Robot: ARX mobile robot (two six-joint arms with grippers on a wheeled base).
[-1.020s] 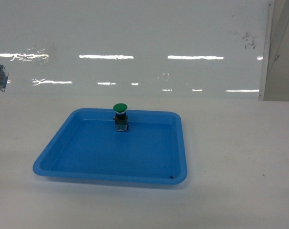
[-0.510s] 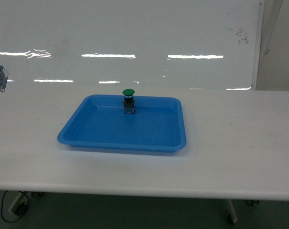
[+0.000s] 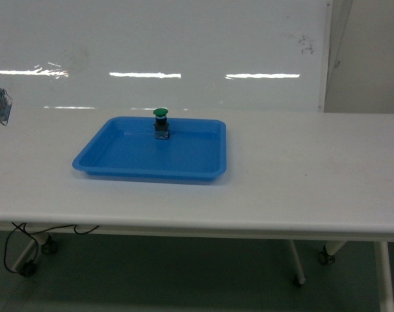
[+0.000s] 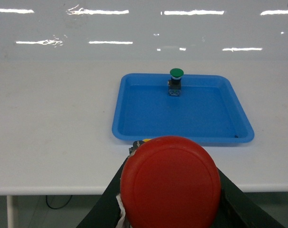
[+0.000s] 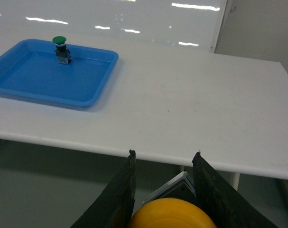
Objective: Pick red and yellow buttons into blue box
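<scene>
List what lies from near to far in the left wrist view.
Round red button cap held between the left gripper's dark jaws → near edge of the white table → shallow blue plastic tray → green-capped push-button switch standing at the tray's far side → glossy white wall.

The red button (image 4: 170,183) has a big round cap and sits between dark fingers. The yellow button (image 5: 172,214) does too. The blue box (image 3: 151,151) lies flat on the white table

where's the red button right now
In the left gripper: the red button fills the bottom of the left wrist view, cap toward the camera, short of the table edge and the blue tray.
</scene>
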